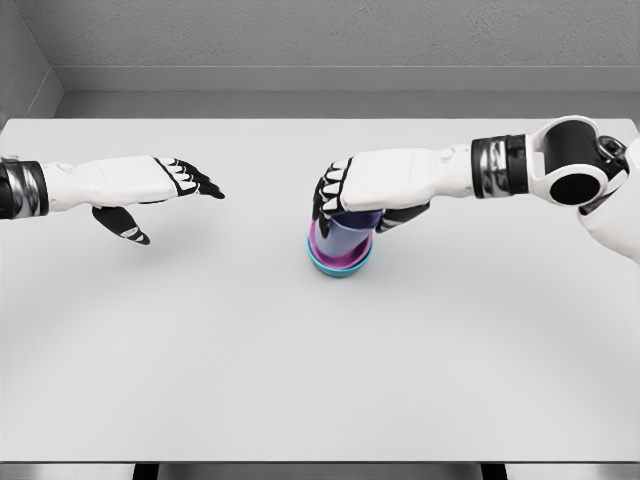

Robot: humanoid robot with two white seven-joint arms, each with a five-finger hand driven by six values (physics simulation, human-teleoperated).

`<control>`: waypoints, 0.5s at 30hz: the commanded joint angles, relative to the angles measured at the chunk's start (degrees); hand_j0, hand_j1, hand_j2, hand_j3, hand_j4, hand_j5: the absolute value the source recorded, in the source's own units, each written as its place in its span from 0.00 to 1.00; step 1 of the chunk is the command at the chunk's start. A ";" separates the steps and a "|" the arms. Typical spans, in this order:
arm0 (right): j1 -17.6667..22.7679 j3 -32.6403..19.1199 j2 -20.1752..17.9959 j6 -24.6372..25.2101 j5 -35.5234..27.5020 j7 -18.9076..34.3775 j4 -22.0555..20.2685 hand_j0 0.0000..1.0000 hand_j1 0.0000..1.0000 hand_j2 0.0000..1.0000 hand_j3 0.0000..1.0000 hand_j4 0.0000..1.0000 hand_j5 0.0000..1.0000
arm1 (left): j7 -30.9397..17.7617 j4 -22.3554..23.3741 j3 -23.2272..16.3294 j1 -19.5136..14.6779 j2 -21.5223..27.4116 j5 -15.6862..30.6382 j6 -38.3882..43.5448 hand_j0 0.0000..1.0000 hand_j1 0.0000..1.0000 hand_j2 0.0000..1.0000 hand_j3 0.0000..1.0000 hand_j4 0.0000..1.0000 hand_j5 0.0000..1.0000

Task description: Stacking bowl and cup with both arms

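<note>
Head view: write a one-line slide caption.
Right hand grips a purple cup nested in stacked bowls; left hand hovers open.

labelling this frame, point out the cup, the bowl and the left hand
cup (347, 238): head view, on its purple side wall below the right hand
bowl (338, 268): head view, on its teal front rim
left hand (150, 190): head view, mid-hand

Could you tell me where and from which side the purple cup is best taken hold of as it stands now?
Probably by its upper side wall, from above and the right. The purple cup stands upright inside the pink bowl, so its lower part is enclosed and only the upper wall is free. The right hand already curls over it from that side; the left hand is open, well apart.
</note>
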 commanded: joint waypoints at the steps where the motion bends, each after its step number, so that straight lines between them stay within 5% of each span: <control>1: 0.00 -0.06 0.13 0.17 -0.20 -0.03 0.48 0.60 0.60 0.60 0.60 0.60 0.60 | 0.03 0.00 0.04 0.00 0.05 0.33 0.15 1.00 1.00 1.00 1.00 1.00 1.00; 15: 0.18 0.82 1.01 0.17 0.41 -0.03 1.98 0.60 0.60 0.60 0.60 0.60 0.60 | 0.03 0.00 0.04 0.00 -0.04 0.33 0.15 1.00 1.00 1.00 1.00 1.00 1.00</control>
